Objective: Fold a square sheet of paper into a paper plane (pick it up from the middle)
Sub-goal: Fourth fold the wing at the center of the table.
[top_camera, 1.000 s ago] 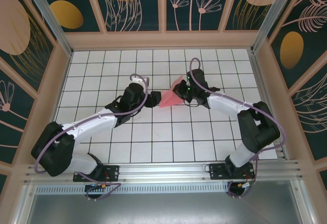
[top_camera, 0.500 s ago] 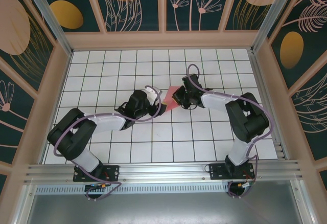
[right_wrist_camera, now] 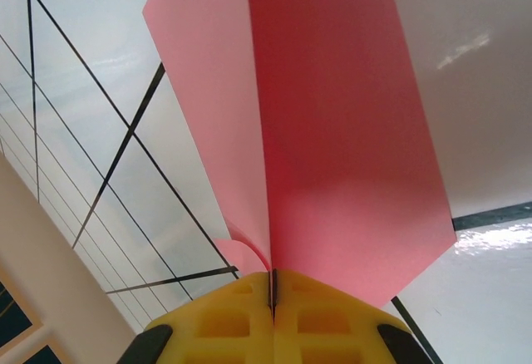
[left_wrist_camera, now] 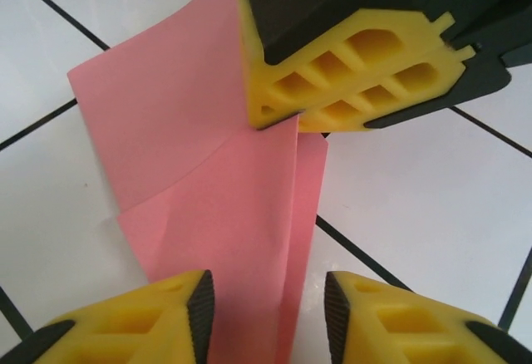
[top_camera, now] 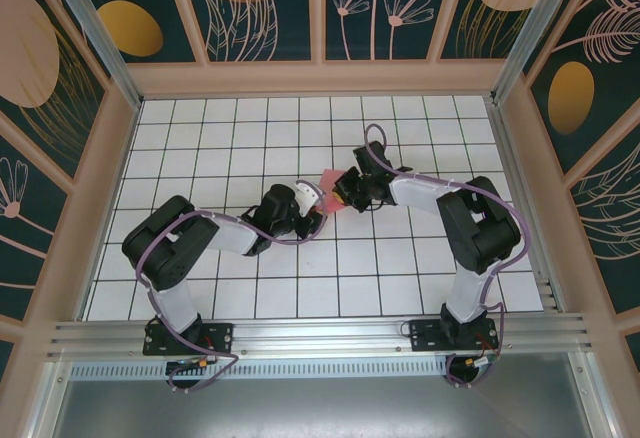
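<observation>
Between my L gripper (left_wrist_camera: pixel 268 306) fingertips: the paper (left_wrist_camera: pixel 191 131), its near edge running up through the gap. L jaws stand apart, moderate gap, one pad on either side of the sheet, no pinch made. Opposite, my R gripper (right_wrist_camera: pixel 272 293) is clamped tight on the paper's far edge: pads meet flat, sheet pinched in the seam. In the L wrist view the R pads sit just beyond the L fingertips, tips facing.

Paper: pink-red, partly folded, one straight crease lengthwise, one flap lapping over another layer. It fans out from the R pads. Contact w/ the board (top_camera: pixel 200 138): cannot tell.

Pos. in top view: approx. board centre, both arms bent inward, wrists converging on the sheet.
</observation>
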You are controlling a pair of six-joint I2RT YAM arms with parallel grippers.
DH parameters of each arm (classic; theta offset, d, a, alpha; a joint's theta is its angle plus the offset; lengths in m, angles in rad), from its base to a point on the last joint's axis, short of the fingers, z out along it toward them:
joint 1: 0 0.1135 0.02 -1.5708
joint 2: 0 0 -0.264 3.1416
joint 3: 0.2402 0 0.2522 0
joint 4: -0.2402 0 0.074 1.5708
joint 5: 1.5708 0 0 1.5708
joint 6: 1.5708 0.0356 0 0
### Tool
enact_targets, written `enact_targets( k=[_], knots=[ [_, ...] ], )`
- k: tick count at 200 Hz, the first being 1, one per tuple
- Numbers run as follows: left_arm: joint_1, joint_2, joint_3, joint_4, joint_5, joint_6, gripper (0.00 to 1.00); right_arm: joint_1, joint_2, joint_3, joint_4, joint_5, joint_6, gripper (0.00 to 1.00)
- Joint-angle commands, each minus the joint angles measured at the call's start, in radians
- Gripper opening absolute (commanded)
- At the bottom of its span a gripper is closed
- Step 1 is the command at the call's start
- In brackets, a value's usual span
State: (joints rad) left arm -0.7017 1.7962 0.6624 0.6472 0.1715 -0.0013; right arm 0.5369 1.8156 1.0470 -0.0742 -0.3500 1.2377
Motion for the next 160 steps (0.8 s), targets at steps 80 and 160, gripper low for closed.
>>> enact_targets(
  k=[80,160],
  knots=[
    [-0.005,0.04,0.046,0.009,-0.051,-0.005,0.17,0.004,0.041,0.062,-0.049,-0.075,-0.028,0.08],
    [-0.005,0.019,-0.016,0.064,-0.062,-0.194,0.06,-0.064,-0.094,-0.042,0.087,-0.111,-0.265,0.52]
  ],
)
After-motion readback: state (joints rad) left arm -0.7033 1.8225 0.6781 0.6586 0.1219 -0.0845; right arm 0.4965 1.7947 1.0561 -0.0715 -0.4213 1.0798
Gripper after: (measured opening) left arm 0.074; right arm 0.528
